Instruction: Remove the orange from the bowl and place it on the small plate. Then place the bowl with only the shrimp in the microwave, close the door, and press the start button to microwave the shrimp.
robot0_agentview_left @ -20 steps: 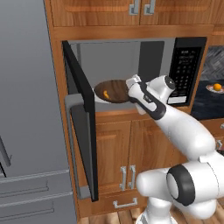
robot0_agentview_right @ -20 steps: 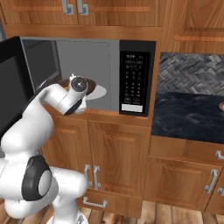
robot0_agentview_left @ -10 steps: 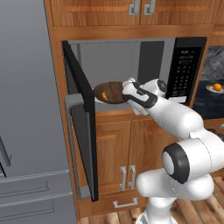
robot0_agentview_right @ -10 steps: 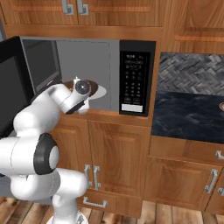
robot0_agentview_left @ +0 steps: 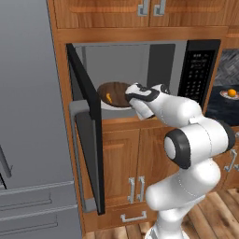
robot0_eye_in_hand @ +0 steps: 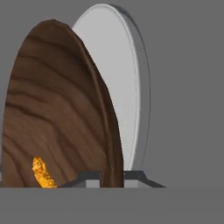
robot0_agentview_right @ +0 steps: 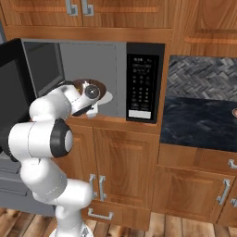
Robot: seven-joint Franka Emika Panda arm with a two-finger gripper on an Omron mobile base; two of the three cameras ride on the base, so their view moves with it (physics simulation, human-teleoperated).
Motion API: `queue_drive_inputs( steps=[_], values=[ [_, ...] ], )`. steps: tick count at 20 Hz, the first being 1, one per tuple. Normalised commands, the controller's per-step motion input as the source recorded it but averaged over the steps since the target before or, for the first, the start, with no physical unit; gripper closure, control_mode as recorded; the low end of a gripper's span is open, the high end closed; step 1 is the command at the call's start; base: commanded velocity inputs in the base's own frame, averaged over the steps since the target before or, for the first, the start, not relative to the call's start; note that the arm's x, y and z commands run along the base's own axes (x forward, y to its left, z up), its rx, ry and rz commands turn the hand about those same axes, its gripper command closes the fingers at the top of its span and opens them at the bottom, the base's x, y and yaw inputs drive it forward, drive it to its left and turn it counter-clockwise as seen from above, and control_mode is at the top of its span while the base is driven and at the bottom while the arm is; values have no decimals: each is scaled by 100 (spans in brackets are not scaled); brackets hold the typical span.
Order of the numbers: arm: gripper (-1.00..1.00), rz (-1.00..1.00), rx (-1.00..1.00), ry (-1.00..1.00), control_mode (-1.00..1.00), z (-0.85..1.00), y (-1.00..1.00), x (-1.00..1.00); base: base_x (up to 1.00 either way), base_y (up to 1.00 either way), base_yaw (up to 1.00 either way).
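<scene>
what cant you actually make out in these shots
- Whether the bowl rests on the turntable or hangs above it: the bowl's own body covers any contact in the hand view.
- Small plate under the orange: cut by the left base view's right edge.
- Keypad labels: too small in the right base view.
- Shrimp: lower end cut off in the hand view.
</scene>
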Motion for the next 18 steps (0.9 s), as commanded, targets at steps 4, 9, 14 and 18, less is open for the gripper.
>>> queue_drive_inputs(
  steps=[4, 9, 14, 18],
  values=[
    [-100, 0, 0, 0, -100, -14, 0, 27, 0, 0, 0],
    [-100, 0, 0, -10, -100, 0, 0, -14, 0, 0, 0],
    [-100, 0, 0, -15, -100, 33, 0, -41, 0, 0, 0],
    [-100, 0, 0, -19, -100, 49, 0, -64, 0, 0, 0]
  ],
)
